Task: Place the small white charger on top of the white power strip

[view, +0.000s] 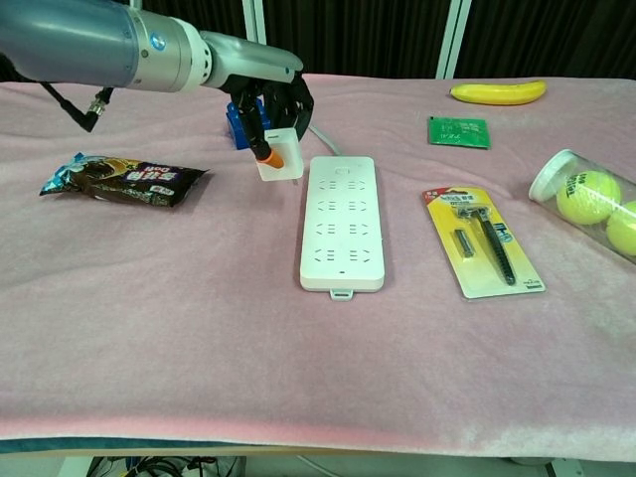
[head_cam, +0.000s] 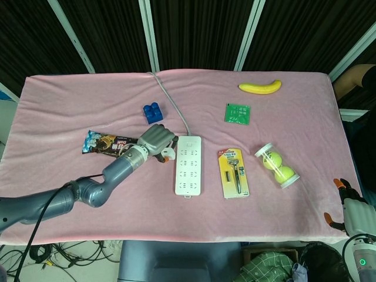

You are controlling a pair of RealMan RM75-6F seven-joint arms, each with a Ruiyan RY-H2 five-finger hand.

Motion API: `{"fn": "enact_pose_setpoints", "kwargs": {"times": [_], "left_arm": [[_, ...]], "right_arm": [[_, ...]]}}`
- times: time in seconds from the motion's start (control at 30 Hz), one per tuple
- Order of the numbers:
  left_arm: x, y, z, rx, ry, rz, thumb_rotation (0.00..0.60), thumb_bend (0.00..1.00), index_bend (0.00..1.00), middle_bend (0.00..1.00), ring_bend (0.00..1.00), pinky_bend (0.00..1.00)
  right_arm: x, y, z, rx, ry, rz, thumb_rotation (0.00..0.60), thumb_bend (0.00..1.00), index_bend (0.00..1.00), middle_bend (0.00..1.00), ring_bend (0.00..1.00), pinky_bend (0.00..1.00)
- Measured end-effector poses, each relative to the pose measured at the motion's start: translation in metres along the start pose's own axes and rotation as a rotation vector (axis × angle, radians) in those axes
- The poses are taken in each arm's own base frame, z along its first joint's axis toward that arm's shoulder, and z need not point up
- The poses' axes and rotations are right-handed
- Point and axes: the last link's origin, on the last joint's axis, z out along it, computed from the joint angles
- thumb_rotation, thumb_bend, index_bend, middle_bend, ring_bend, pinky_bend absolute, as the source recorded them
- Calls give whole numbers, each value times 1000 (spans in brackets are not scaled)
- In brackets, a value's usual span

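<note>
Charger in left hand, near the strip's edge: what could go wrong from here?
The left hand holds the small white charger only by its sides, so it might slip or tilt before release. It hangs beside the power strip, not over it; an early release would likely miss. The hand sits close to the strip's cable and blue block and could nudge them.
</note>
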Motion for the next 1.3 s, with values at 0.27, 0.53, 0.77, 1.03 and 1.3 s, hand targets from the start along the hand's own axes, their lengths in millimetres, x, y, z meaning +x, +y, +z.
{"fn": "enact_pose_setpoints", "kwargs": {"times": [0.27, 0.53, 0.77, 1.03, 1.3], "left_arm": [[14, 19, 11, 31, -101, 36, 600, 506, 662, 655, 374, 278], [12, 29, 21, 75, -138, 84, 600, 506, 663, 655, 374, 295], [10, 37, 28, 78, -116, 90, 600, 506, 666, 655, 374, 296], [12, 44, 32, 65, -91, 58, 600, 506, 669, 655, 374, 295], [7, 52, 36, 44, -104, 64, 600, 506, 670, 656, 374, 296]], "right_arm": [[1, 1, 1, -4, 3, 4, 600, 236, 22, 38, 149, 279], [1, 1, 0, -4, 5, 10, 600, 236, 12, 38, 149, 279], [0, 1, -1, 0, 3, 5, 600, 237, 13, 38, 149, 279], [1, 1, 0, 0, 6, 0, 600, 237, 12, 38, 149, 279], [1, 1, 0, 0, 8, -2, 600, 238, 12, 38, 149, 279]]}}
